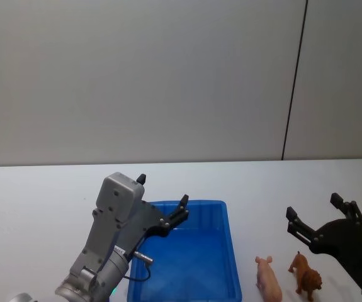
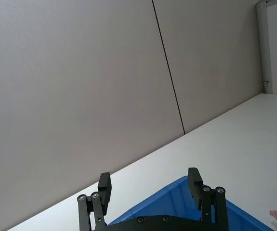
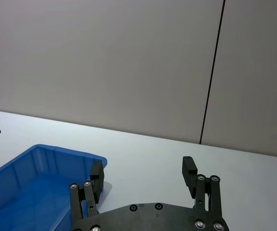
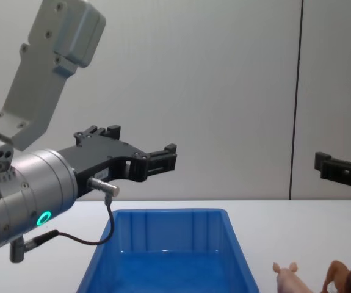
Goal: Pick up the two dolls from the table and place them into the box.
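1. Right pincer, black with two fingers, is spread wide and empty. It hangs in the air above the right side of the plain white desk, touching nothing.
2. Both dolls stand on the desk below this pincer and a little nearer the robot's body. To reach either one, the pincer would probably have to descend and draw back.
3. A pale pink toy pig stands just beside the right wall of the bright blue rectangular plastic bin, not touching it. Its long axis runs roughly away from the robot, snout at the far end.
4. A brown maned lion-like toy figure stands to the right of the pig, near it but apart. Its body lies on a diagonal, with the maned head at the nearer, right end. It sits almost directly under the right pincer's base.
5. Of the two arms, the right one is plainly nearer both dolls. The bin lies between them and the left arm.
6. Left pincer, also black, is spread open and holding nothing. It hovers above the bin's left side, fingers pointing forward.
7. The bin has nothing in it, so I judge the first pick not yet begun.
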